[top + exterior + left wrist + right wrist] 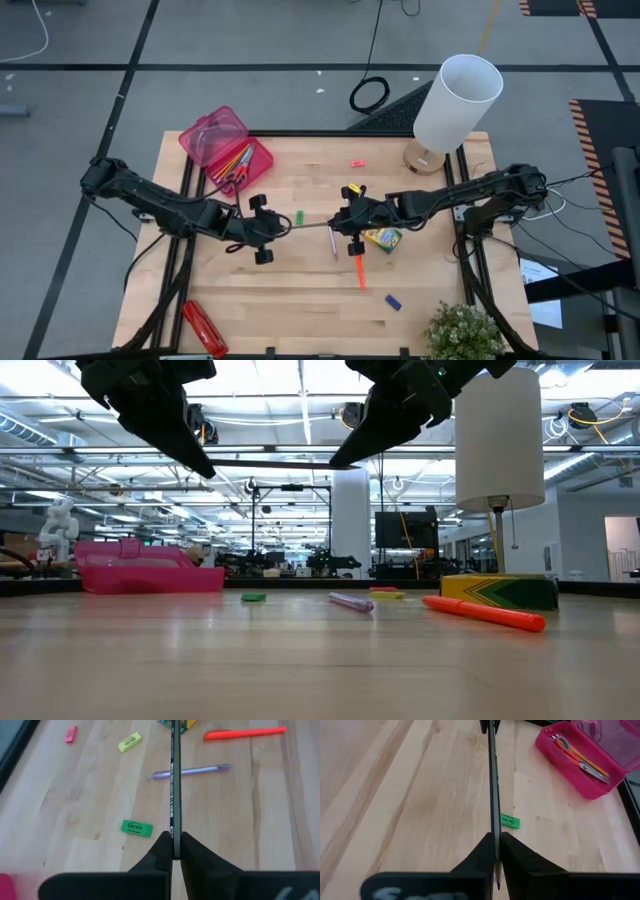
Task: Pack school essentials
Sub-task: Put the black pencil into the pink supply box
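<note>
**Even overhead light, soft shadows, blur close to the wrist lenses**

The bench [300,290] is brightly and evenly lit from above; shadows under the arms are faint and soft. In the low view, ceiling strip lights [300,420] glare white, turning both arms into near-black silhouettes, and the wood in the foreground lies out of focus with a pale sheen. In both wrist views the dark fingers [160,855] nearest the lens are blurred, while the wood grain beyond stays sharp. The white lampshade [458,100] looks nearly washed out.

Two dark jointed arms, black wedge-shaped fingers [197,857], black cables
</note>
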Available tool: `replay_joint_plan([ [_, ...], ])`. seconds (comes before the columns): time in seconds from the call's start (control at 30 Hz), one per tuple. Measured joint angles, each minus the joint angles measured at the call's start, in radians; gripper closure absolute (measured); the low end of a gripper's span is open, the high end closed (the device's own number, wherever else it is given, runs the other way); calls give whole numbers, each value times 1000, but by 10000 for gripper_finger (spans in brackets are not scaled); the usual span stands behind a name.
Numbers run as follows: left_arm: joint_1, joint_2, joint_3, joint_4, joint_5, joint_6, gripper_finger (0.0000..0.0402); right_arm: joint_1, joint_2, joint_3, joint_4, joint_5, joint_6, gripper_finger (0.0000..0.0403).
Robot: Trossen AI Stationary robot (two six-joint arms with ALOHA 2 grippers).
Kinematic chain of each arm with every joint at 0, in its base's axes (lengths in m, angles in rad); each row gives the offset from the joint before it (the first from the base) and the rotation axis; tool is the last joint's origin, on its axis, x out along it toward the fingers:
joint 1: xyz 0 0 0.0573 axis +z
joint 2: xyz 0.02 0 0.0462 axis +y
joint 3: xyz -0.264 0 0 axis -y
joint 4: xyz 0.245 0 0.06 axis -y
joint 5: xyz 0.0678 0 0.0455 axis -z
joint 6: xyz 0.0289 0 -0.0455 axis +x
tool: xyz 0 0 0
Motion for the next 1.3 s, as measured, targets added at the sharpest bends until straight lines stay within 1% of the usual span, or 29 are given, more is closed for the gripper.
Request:
replay_joint_plan([
  [0.07, 7, -2, 0, -1, 1, 1, 385, 0, 0, 0, 0, 5, -8, 378],
  [0.13, 9, -7, 0, -5, 0, -1, 376, 0, 0, 0, 6, 27, -14, 361],
  [0.2, 11, -11, 0, -4, -7, -3, 365, 2, 1, 0, 8, 54, -19, 337],
  [0.27, 11, -12, 0, -14, -8, -3, 363, 2, 1, 0, 8, 72, -20, 307],
  [0.43, 10, -23, 0, -64, -8, -18, 387, 2, 1, 0, 10, 75, -20, 232],
  [0.57, 10, -27, 0, -98, -8, -37, 381, 2, 1, 0, 10, 87, -9, 189],
  [0.63, 10, -32, 0, -131, -8, -52, 373, 3, 1, 0, 10, 132, -4, 174],
  [0.73, 10, -36, 0, -174, -9, -77, 376, 6, 1, 0, -4, 183, -3, 159],
  [0.8, 10, -45, -1, -224, -9, -99, 385, 7, 1, 0, -13, 194, -3, 154],
  [0.93, 15, -70, -1, -290, -18, -157, 387, 10, 1, 1, -36, 205, -3, 152],
  [1.03, 21, -92, 0, -323, -61, -194, 380, 10, 1, 2, -54, 204, 5, 152],
  [1.1, 26, -114, 0, -395, -90, -233, 377, 10, 1, 2, -74, 202, 12, 152],
  [1.17, 39, -130, 1, -440, -116, -272, 380, 14, 1, 2, -106, 202, 13, 152],
  [1.23, 54, -146, -1, -519, -123, -316, 387, 22, 1, 2, -125, 202, 13, 152],
  [1.3, 73, -158, 0, -551, -147, -350, 387, 29, 1, 2, -145, 201, 20, 152],
])
